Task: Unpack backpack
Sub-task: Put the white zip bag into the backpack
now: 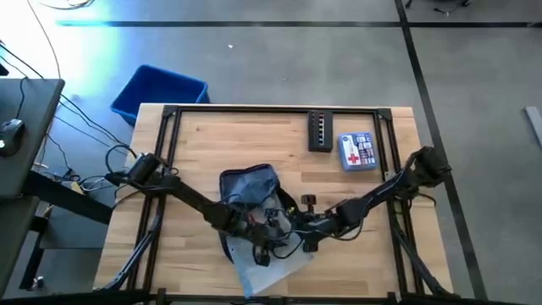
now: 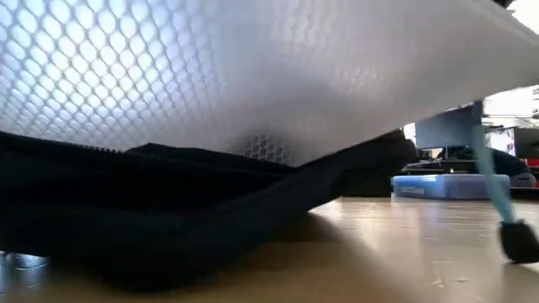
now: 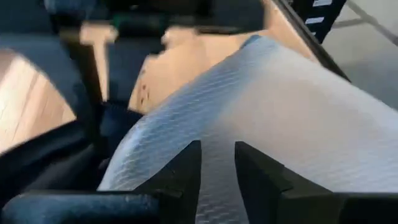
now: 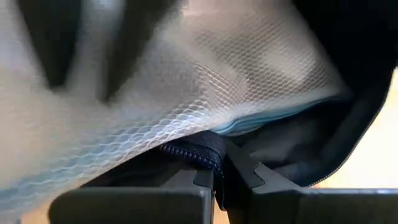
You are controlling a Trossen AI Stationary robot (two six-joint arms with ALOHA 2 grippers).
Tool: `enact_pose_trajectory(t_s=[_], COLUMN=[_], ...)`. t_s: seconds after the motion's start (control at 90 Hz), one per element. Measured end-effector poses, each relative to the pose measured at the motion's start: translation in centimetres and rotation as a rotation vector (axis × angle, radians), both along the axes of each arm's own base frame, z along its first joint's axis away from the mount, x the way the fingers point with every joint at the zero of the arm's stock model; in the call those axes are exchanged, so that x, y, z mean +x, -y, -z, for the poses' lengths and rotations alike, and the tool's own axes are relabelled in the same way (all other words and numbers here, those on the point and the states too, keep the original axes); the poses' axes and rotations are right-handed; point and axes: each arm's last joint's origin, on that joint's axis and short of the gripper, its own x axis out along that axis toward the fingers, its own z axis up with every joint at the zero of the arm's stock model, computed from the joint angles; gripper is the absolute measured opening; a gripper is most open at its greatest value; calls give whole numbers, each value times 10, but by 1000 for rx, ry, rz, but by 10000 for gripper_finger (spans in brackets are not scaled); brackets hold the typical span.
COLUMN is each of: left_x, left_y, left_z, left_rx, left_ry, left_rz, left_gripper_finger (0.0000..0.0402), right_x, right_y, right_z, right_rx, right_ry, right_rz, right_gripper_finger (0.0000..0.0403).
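Note:
The dark navy backpack (image 1: pixel 250 191) lies on the wooden table at its middle, opening toward the near edge. A pale mesh pouch (image 1: pixel 273 267) sticks out of that opening onto the table. In the low view the pouch (image 2: pixel 269 67) rises above the backpack's dark fabric (image 2: pixel 168 210). My left gripper (image 3: pixel 217 171) sits at the opening, open over the pouch. My right gripper (image 4: pixel 214 177) is beside it, shut on the backpack's zipper edge. In the high view both grippers meet at the backpack's near end, left (image 1: pixel 254 235) and right (image 1: pixel 298 230). My left gripper holds its two fingers apart over the pale mesh pouch (image 3: pixel 219 140); the pouch's surface stretches away beyond the fingertips (image 3: pixel 186 171). Which part of the pouch it is over cannot be told. My right gripper pinches the backpack's zipper edge (image 4: pixel 202 155) at the opening between its two fingers (image 4: pixel 249 171). The dark fabric is lifted under the mesh pouch (image 4: pixel 186 93), which lies over it.
A black box-shaped device (image 1: pixel 320 131) and a blue first-aid box (image 1: pixel 357 152) lie at the table's far right. A bright blue bin (image 1: pixel 159 91) stands beyond the far left corner. The small dark item (image 1: pixel 309 201) right of the backpack is part of my right gripper.

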Motion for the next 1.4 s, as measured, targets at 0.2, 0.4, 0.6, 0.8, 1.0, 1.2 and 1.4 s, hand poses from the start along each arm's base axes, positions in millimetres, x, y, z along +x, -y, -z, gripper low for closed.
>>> enact_pose_trajectory(t_s=[0.2,0.4,0.6,0.8,1.0,1.2,1.4], left_x=[1,-8,-12,-18,-17,-15,-11], left_y=[-16,-29,-35,-45,-53,-62,-68], left_z=[9,21,24,27,27,26,25], left_rx=[-10,44,108,182,213,214,184], left_ry=[-90,-235,-274,-298,-266,-244,-231], left_rz=[-134,-232,-316,-471,-558,-635,-648], left_gripper_finger=[78,78,78,78,78,78,78], right_x=[-9,-21,-31,-43,-49,-47,-43], right_y=[-15,-34,-49,-65,-77,-84,-89], right_z=[1,1,0,1,-1,-5,-11], right_rx=[2,27,37,43,36,108,110], right_ry=[-6,-6,-6,-34,-22,14,93], right_rz=[-21,-56,-113,-228,-345,-434,-499], right_gripper_finger=[0,0,0,0,0,0,0])
